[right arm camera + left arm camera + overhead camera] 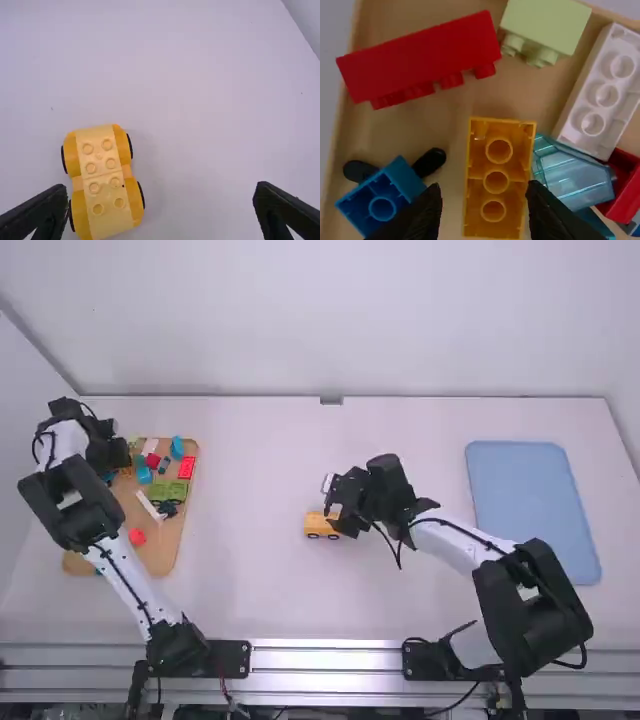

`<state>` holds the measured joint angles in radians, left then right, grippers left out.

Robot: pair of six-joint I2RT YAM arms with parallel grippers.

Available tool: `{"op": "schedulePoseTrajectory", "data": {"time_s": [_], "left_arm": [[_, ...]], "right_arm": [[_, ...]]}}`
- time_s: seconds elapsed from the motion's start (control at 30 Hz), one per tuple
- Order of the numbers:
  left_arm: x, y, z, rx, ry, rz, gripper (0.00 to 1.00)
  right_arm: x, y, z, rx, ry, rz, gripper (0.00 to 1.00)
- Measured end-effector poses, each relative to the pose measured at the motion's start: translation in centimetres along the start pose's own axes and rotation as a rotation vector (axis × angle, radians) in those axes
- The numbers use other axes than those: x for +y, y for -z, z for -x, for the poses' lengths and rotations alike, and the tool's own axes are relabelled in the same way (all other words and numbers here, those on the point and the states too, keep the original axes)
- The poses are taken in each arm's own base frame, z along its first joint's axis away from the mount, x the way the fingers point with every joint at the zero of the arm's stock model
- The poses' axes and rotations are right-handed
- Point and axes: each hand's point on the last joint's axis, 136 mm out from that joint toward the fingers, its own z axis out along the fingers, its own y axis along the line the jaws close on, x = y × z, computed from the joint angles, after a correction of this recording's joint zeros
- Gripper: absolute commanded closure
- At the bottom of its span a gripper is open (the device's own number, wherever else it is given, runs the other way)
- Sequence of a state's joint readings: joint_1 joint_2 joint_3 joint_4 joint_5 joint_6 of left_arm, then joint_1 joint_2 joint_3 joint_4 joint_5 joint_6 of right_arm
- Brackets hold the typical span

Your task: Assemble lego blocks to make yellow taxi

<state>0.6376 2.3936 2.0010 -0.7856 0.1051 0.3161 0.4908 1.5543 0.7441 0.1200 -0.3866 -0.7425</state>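
Left end effector (484, 189) spread above the upturned yellow block (495, 195) in the tray (445, 112), and that crowding translucent piece (577, 185) could foul a finger! Right end effector (161, 189) spread too, wheeled yellow base (102, 175) on the desk (200, 100); a low sweep might nudge it.
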Motion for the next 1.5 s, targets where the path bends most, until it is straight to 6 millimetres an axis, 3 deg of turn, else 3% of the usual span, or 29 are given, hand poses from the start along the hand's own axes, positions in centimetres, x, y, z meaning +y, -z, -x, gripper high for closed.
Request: {"op": "schedulePoseTrajectory", "data": {"time_s": [0.37, 0.67, 0.8, 0.9, 1.03, 1.2, 1.33, 1.5], "left_arm": [[0.0, -1.4, -0.4, -0.013, -0.001, 0.005, 0.56], [0.0, -1.6, -0.7, -0.005, -0.001, 0.002, 0.66], [0.0, -1.6, -0.6, -0.010, -0.001, 0.004, 0.78], [0.0, -1.6, -0.6, -0.008, -0.009, 0.003, 0.80], [-0.4, -1.0, -1.6, 0.042, -0.003, -0.014, 0.97], [-0.7, 1.6, -0.9, 0.064, 0.025, -0.035, 0.98], [-2.3, 3.9, 0.1, 0.030, 0.018, -0.120, 0.98], [-4.5, 8.7, 1.3, -0.069, -0.046, -0.192, 0.98]], "right_arm": [[0.0, 0.0, 0.0, 0.000, 0.000, -0.001, 0.02], [0.0, 0.0, 0.0, 0.000, 0.000, 0.000, 0.01], [0.0, 0.0, 0.0, 0.001, -0.002, -0.001, 0.01], [0.0, 0.0, 0.0, 0.000, -0.007, 0.000, 0.01], [-0.3, 0.0, 0.3, -0.013, -0.012, -0.012, 0.02], [-1.4, 0.1, 1.6, -0.065, -0.029, -0.056, 0.01], [-2.5, 0.3, 2.8, -0.116, -0.069, -0.094, 0.01], [-3.8, 0.8, 3.0, -0.154, -0.150, -0.117, 0.01]]}}
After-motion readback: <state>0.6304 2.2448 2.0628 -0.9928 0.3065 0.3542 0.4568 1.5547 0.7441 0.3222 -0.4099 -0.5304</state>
